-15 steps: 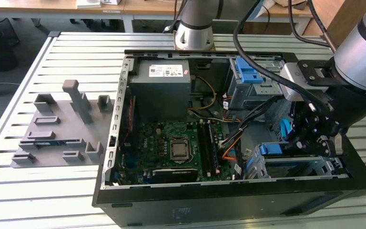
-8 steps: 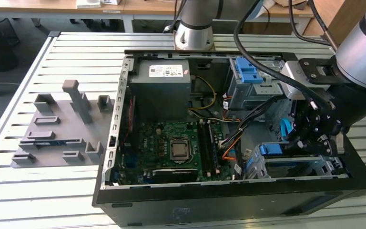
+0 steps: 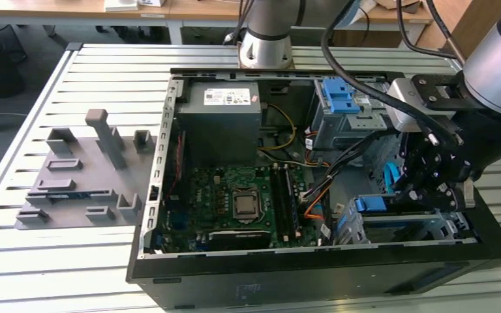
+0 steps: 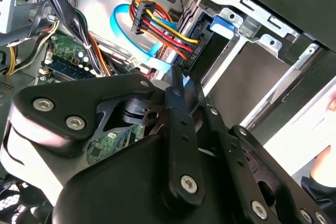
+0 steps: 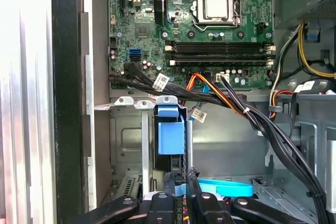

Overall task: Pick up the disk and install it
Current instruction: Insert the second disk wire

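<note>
The open case (image 3: pixel 320 261) on the worktop (image 3: pixel 76 261) is seen holding board (image 3: pixel 242 195), cables, cage. The disk (image 5: pixel 170 135) is seated upright in the near-right bay. The hand (image 5: pixel 181 182) is nearly closed just beside its edge; grip cannot be told.

No print can be read here. The white sticker (image 3: pixel 229 98) on the grey metal box (image 3: pixel 219 128) in the exterior view carries small dark marks, perhaps text and a barcode. The small white tags (image 5: pixel 161 81) on the black cables (image 5: pixel 220 99) seem likewise illegible.
</note>
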`<move>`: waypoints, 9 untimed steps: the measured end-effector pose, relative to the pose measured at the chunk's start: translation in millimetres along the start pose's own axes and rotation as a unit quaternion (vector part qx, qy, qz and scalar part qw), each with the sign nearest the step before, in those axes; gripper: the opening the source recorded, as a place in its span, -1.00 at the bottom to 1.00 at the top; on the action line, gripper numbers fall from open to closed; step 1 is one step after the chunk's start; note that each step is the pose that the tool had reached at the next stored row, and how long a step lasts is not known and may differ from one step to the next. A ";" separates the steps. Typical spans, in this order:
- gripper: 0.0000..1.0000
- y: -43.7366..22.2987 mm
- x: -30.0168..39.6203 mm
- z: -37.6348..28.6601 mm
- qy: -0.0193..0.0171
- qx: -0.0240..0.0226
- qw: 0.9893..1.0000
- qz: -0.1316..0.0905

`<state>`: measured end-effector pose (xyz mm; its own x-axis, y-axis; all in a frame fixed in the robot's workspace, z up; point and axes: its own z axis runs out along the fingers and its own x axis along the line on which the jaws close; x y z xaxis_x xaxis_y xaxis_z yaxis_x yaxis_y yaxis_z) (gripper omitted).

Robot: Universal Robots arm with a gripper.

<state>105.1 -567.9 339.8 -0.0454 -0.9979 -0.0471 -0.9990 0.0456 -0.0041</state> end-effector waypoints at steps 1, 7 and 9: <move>-0.53 0.0 0.0 -0.9 0.000 0.000 1.000 0.000; -0.69 -0.5 -0.2 -3.0 0.000 0.000 1.000 0.000; -0.79 -1.1 -0.2 -2.8 0.000 0.000 1.000 0.000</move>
<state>106.2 -567.9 342.6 -0.0453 -0.9979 -0.0461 -0.9990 0.0455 -0.0032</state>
